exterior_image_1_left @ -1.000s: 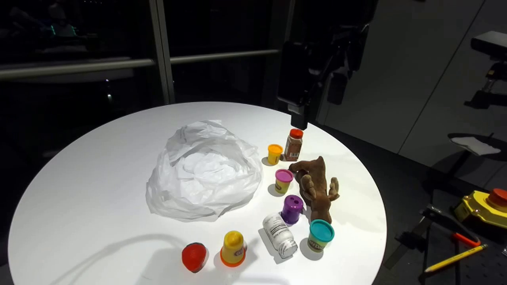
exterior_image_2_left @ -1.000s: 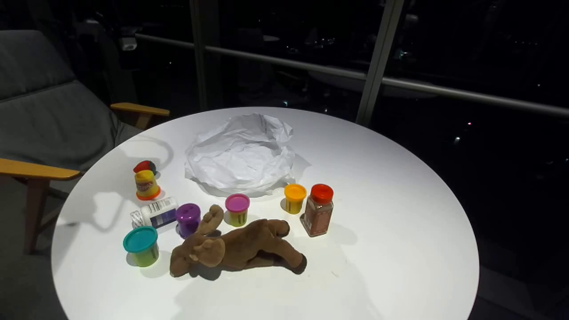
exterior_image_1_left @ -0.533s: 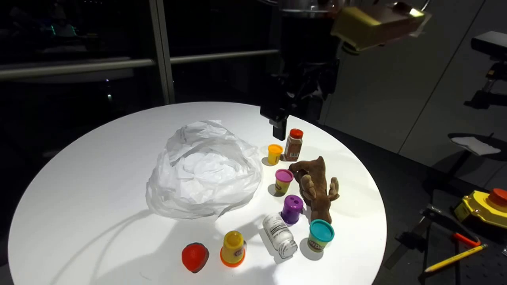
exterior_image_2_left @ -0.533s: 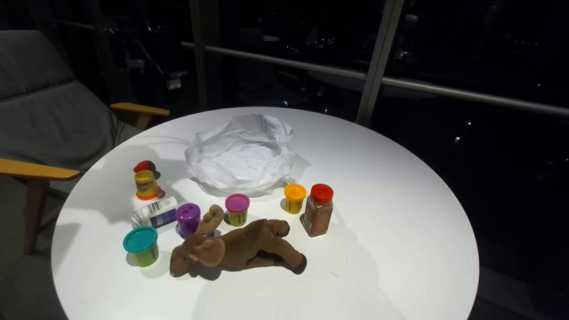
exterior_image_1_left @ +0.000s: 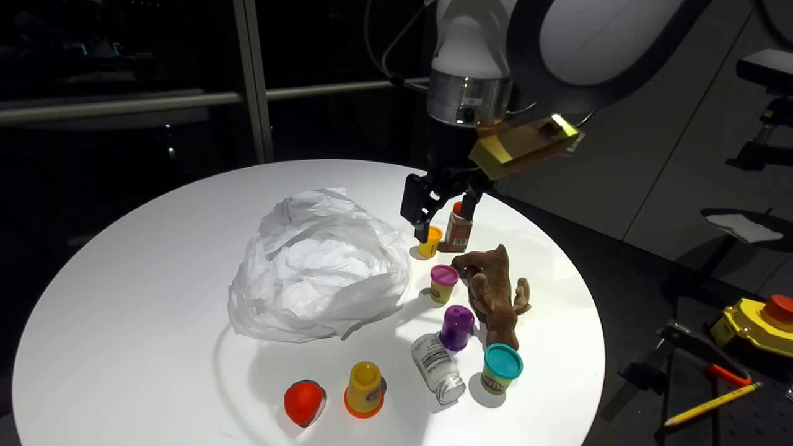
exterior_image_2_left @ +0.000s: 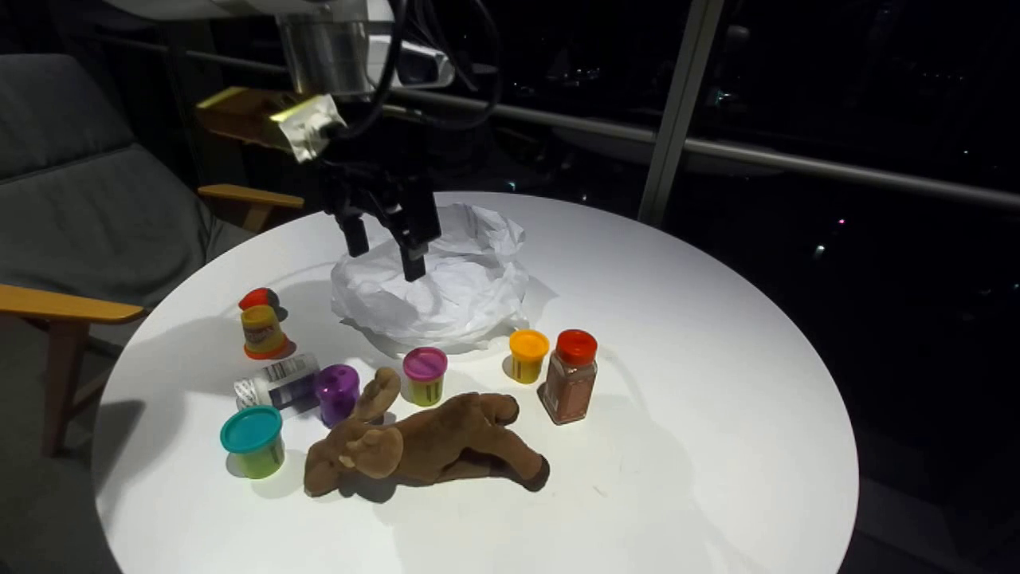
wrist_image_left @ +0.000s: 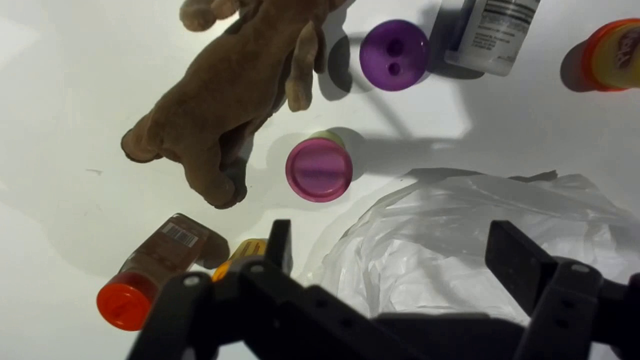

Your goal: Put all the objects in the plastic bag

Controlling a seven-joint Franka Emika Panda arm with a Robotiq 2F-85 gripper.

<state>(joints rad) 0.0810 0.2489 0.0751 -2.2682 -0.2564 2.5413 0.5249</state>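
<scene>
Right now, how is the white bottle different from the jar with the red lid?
The white bottle lies on its side, but the red-lidded jar stands upright. The bottle is mostly white, while the jar's body looks reddish brown. The bottle is beside the purple pot, and the jar is beside the orange tub. Both are on the table, outside the plastic bag.

Four lidded tubs [exterior_image_1_left: 443, 285], two bottles [exterior_image_1_left: 437, 367], one bag [exterior_image_1_left: 372, 302]
</scene>
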